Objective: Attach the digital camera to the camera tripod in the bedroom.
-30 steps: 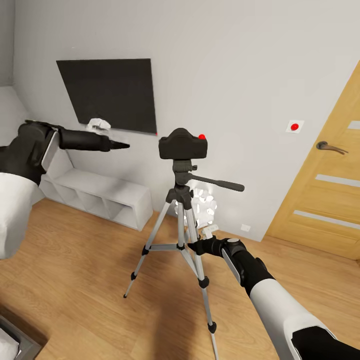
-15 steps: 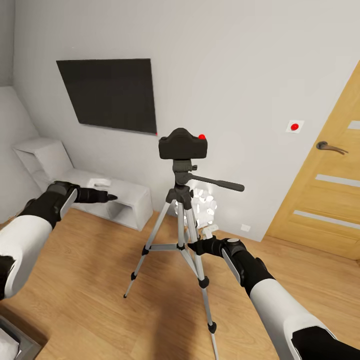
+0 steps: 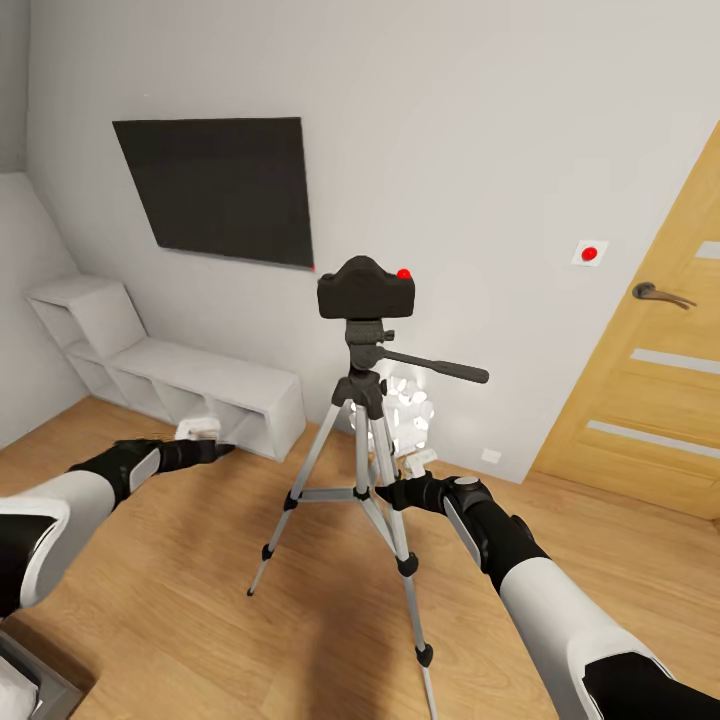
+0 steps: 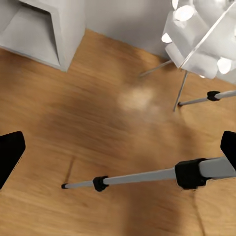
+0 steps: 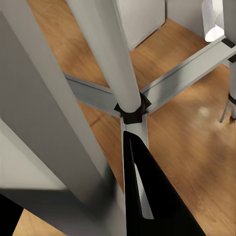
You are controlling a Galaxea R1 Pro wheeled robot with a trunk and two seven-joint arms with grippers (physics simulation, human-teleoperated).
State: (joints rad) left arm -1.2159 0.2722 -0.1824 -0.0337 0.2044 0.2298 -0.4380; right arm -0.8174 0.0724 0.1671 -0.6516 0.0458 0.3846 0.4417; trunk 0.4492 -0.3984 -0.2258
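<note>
The black digital camera (image 3: 366, 288), red dot on top, sits on the head of the camera tripod (image 3: 362, 470), which stands on the wood floor with its pan handle pointing right. My right gripper (image 3: 392, 492) is at a silver leg just right of the centre column. In the right wrist view that leg (image 5: 59, 147) fills the gap between the black fingers (image 5: 147, 196). My left gripper (image 3: 215, 449) hangs low to the tripod's left, open with nothing in it. Its view looks down on a tripod leg (image 4: 142, 177), with the fingertips (image 4: 10, 155) wide apart.
A black TV (image 3: 220, 190) hangs on the wall above a white cube shelf (image 3: 200, 385). A white spiky lamp (image 3: 405, 410) stands behind the tripod. The oak door (image 3: 650, 380) is at the right, and a bed corner (image 3: 20, 685) shows at the lower left.
My left arm has dropped from TV height to about shelf height. The camera, tripod and right arm have stayed put.
</note>
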